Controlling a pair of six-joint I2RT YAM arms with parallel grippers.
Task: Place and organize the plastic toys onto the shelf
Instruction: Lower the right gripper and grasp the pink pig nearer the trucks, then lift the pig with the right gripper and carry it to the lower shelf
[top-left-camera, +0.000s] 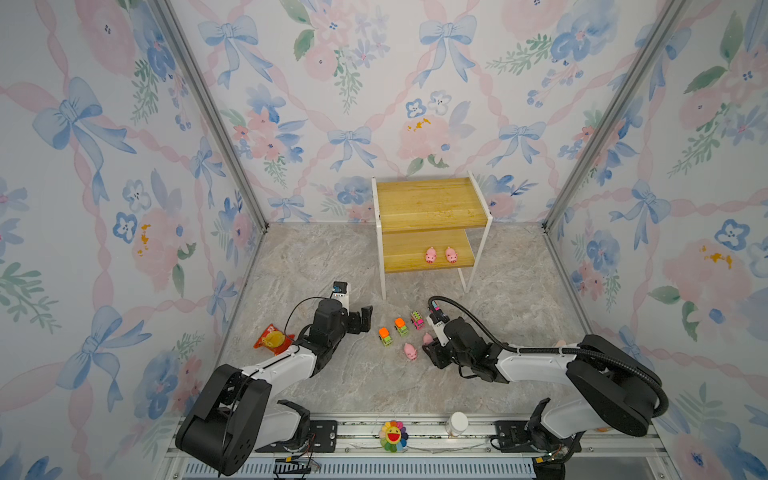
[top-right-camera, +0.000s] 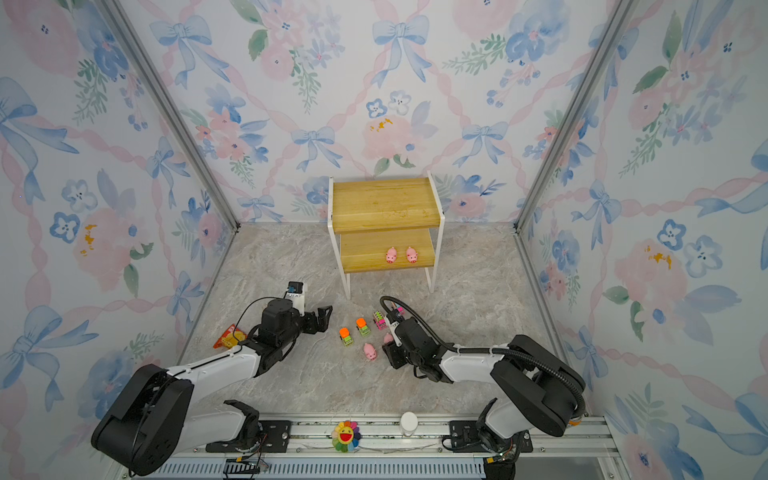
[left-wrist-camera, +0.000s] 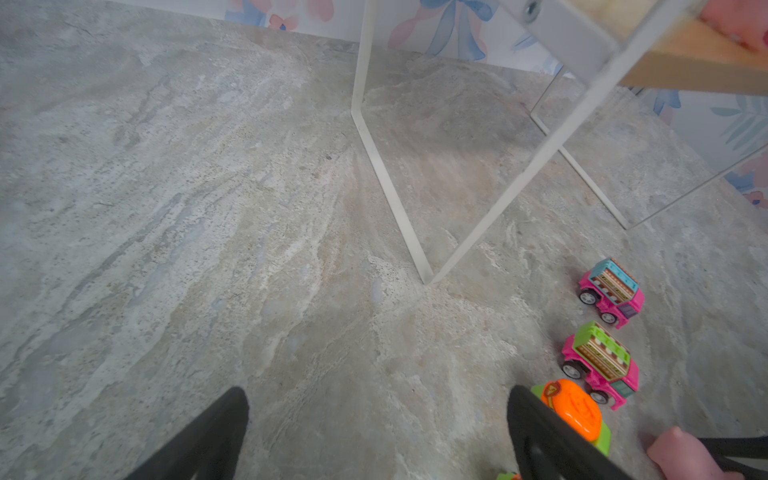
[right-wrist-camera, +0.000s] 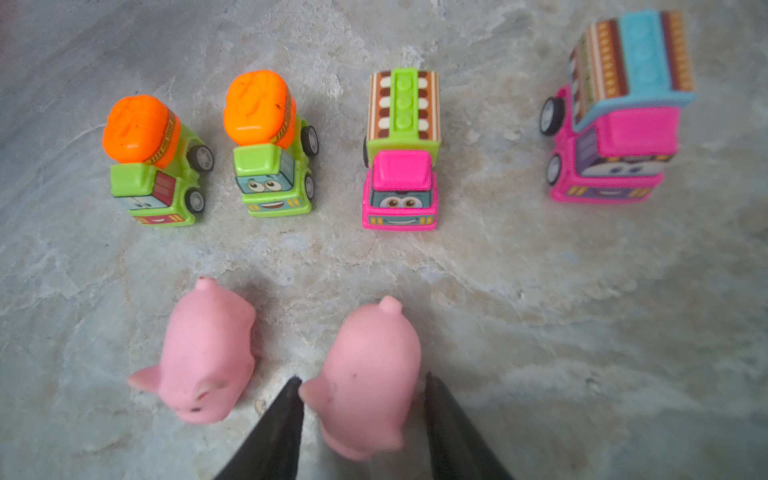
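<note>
The shelf (top-left-camera: 428, 203) (top-right-camera: 384, 203) stands at the back, with two pink pigs (top-left-camera: 430, 254) (top-left-camera: 451, 254) on its lower board. On the floor in front stand two green cars (right-wrist-camera: 156, 162) (right-wrist-camera: 270, 145), two pink cars (right-wrist-camera: 401, 158) (right-wrist-camera: 619, 116) and two more pigs. My right gripper (right-wrist-camera: 361, 376) (top-left-camera: 430, 347) is low over one floor pig (right-wrist-camera: 370, 374). Its jaws are open, one finger on each side, close to the body. The other floor pig (right-wrist-camera: 208, 353) (top-left-camera: 410, 351) lies beside it. My left gripper (left-wrist-camera: 377, 390) (top-left-camera: 365, 318) is open over bare floor, beside a green car (left-wrist-camera: 577, 411).
An orange-red snack packet (top-left-camera: 272, 338) lies to the left of the left gripper. A rainbow flower (top-left-camera: 392, 434) and a white bottle (top-left-camera: 457, 423) sit on the front rail. The shelf's thin white legs (left-wrist-camera: 386, 187) stand just ahead of the left gripper.
</note>
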